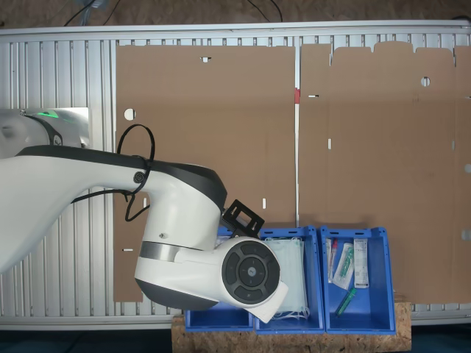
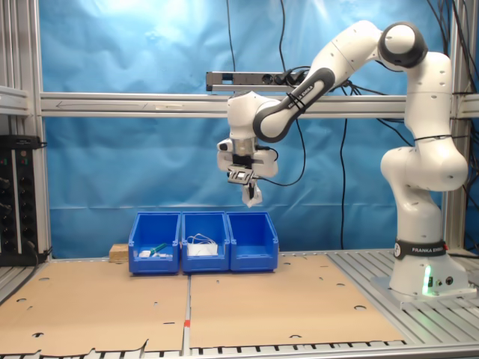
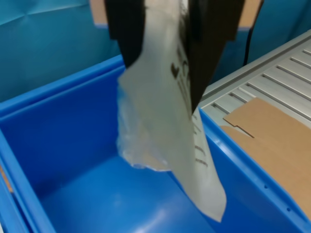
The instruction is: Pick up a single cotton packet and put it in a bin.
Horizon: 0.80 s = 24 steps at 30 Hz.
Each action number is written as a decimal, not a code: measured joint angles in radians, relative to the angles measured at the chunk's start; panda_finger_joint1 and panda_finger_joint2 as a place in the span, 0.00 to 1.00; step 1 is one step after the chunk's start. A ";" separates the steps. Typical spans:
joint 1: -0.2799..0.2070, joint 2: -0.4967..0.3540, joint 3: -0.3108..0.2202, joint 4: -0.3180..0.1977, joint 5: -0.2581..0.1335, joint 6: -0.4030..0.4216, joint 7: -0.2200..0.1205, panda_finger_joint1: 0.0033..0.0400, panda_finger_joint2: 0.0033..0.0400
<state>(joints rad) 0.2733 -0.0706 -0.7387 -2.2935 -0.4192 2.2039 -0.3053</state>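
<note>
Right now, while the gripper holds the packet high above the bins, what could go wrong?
1. The gripper hangs well above the blue bin in the second exterior view, so the light cotton packet may drift and miss if released from there.
2. The fingers pinch only the packet's top, and it dangles loosely; it could perhaps slip early.
3. The bin with face masks stands close beside; a small offset might drop the packet there.

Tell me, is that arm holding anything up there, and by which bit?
Yes: the end effector is shut on the cotton packet, pinching its upper end, so the rest hangs down above a blue bin.
</note>
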 joint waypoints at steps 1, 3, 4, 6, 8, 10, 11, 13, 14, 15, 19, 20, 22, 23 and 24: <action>0.000 0.003 -0.002 0.000 -0.001 0.001 0.000 0.04 0.04; 0.000 0.010 -0.006 0.001 -0.003 0.004 0.000 0.04 0.04; 0.000 0.013 -0.007 0.001 -0.003 0.005 0.000 0.04 0.04; 0.000 0.021 -0.010 0.003 -0.005 0.007 0.000 0.04 0.04; 0.000 0.029 -0.011 0.006 -0.006 0.009 0.000 0.04 0.04; 0.000 0.036 -0.013 0.008 -0.007 0.009 0.000 0.04 0.04; 0.000 0.039 -0.013 0.009 -0.007 0.010 0.000 0.04 0.04; 0.000 0.043 -0.014 0.012 -0.007 0.010 0.000 0.04 0.04; 0.000 0.045 -0.014 0.013 -0.007 0.010 0.000 0.04 0.04; 0.000 0.046 -0.015 0.014 -0.008 0.010 0.000 0.04 0.04; 0.000 0.050 -0.016 0.016 -0.008 0.010 0.000 0.04 0.04; 0.000 0.051 -0.017 0.016 -0.008 0.010 0.000 0.04 0.04; 0.000 0.052 -0.018 0.016 -0.008 0.010 0.000 0.04 0.04; 0.000 0.052 -0.018 0.016 -0.008 0.009 0.000 0.04 0.04; 0.000 0.053 -0.019 0.017 -0.008 0.009 0.000 0.04 0.04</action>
<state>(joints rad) 0.2735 -0.0181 -0.7573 -2.2769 -0.4272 2.2129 -0.3053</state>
